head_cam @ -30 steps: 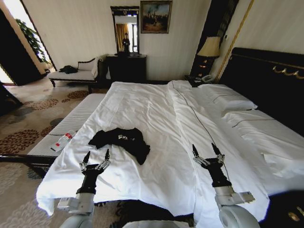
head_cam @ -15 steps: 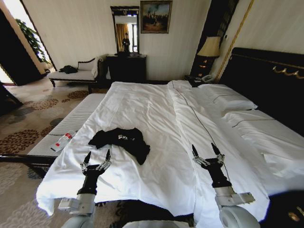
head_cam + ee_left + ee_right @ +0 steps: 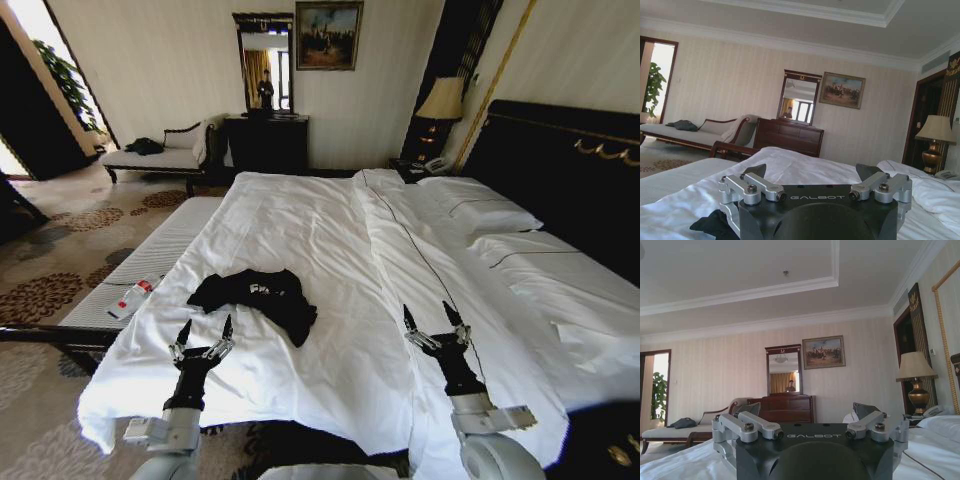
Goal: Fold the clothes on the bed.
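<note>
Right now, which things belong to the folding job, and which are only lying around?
Job:
black T-shirt, crumpled
bed
left gripper, open, near the shirt
right gripper, open, over the duvet

Lying about:
plastic bottle
bench
lamp

Black T-shirt [image 3: 258, 297] with small white chest lettering; white duvet [image 3: 330, 250] on the dark-framed bed [image 3: 560, 160]; red-labelled bottle [image 3: 130, 297]; brown floral-patterned carpet [image 3: 50, 270].
</note>
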